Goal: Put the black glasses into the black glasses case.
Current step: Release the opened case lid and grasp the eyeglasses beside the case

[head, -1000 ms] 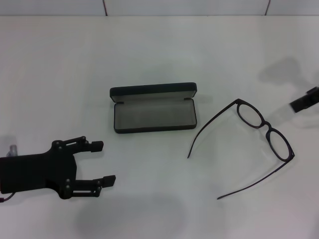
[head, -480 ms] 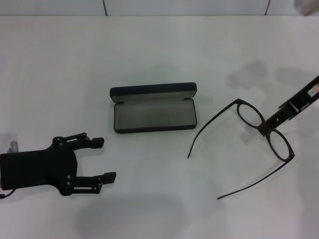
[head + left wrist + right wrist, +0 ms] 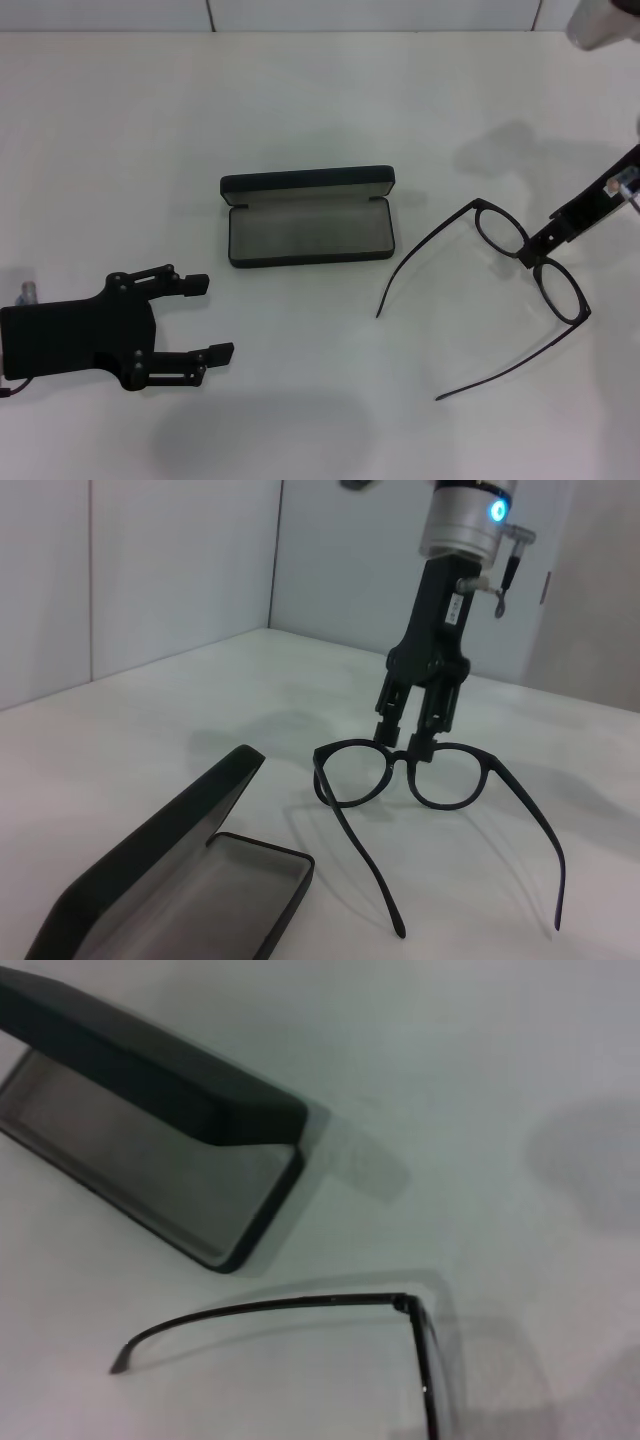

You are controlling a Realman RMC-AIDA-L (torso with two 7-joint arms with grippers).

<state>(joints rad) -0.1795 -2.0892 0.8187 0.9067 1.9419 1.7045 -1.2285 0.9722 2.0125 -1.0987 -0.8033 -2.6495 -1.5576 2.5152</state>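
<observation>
Left wrist view alone shows right gripper [image 3: 413,742] fingers straddling black glasses [image 3: 425,776] bridge, unclenched

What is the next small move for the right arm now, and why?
Probably lower the right gripper further around the bridge of the black glasses. In the left wrist view its open fingers straddle the bridge, and the glasses lie on the table. The black glasses case is open; the left gripper rests apart.

Quick count: one pair of black glasses [image 3: 530,262], one black glasses case [image 3: 308,217], and two grippers, left gripper [image 3: 205,320] and right gripper [image 3: 537,247], all over one tabletop [image 3: 320,90].
</observation>
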